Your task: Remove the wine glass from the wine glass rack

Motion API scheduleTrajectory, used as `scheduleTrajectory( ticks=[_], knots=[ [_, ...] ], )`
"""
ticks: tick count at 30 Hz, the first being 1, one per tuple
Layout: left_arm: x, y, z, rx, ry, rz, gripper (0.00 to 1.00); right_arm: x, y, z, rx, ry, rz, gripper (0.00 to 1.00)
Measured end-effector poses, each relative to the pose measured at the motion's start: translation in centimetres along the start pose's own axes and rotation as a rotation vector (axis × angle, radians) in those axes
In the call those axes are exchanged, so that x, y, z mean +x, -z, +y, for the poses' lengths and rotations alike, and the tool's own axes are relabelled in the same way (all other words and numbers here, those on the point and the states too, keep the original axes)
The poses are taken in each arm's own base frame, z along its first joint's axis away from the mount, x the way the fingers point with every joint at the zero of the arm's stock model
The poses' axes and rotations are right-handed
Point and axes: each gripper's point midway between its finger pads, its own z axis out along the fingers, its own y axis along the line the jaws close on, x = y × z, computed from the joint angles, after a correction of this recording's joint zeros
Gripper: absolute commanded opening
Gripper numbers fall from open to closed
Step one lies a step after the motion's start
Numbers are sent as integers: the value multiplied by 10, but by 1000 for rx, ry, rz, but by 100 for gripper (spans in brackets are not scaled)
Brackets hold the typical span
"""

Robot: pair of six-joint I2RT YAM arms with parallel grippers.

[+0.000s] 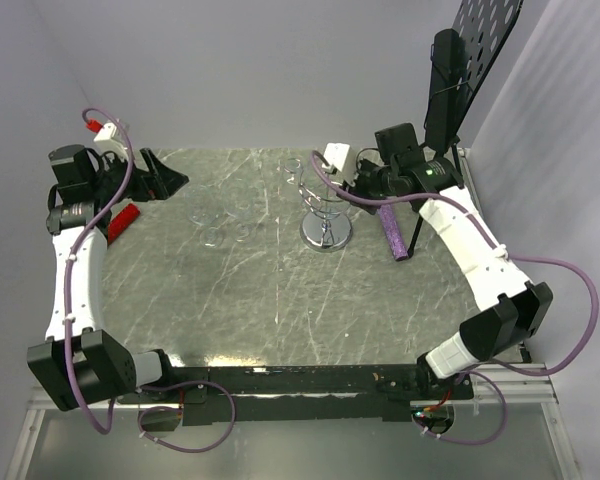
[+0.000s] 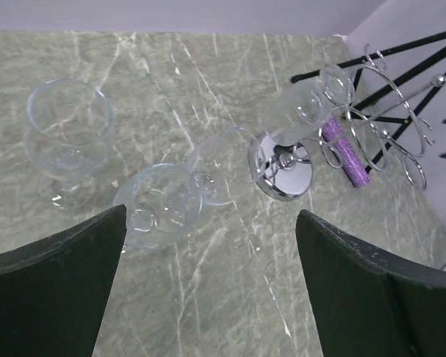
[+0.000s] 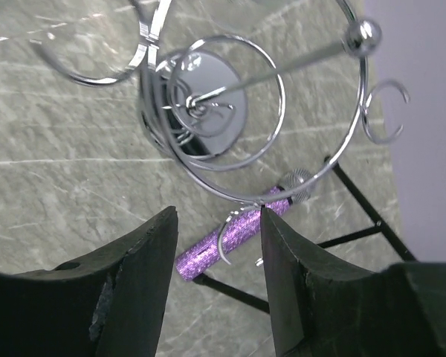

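Both sets of fingers up close: my right gripper [image 3: 219,217] sits half parted right at the wine glass rack [image 3: 201,97], gripping nothing, with a wire hook and the purple microphone behind it showing in the gap. My left gripper [image 2: 212,216] is spread wide and empty over at the far left. Three glasses are off and on the table left of the rack: one [image 2: 67,134], another [image 2: 160,204] and a third [image 2: 223,163]. One wine glass [image 2: 303,111] is still hanging from a loop on the rack's far-left side, so I'd say that one's left to do.

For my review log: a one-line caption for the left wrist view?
Open left tool faces three glasses on the table; a fourth hangs on the wire rack.
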Motion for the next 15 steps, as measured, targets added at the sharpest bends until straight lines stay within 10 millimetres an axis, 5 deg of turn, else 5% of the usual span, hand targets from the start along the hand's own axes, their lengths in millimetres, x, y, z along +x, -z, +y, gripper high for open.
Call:
scheduleTrajectory(
  ticks=[9,15],
  knots=[
    [2,-6,-5,38,6,21,100,40,-24,-25,23,-164,125,53],
    [-4,-7,-9,51,-6,14,100,45,-25,-36,64,-195,152,53]
  ],
)
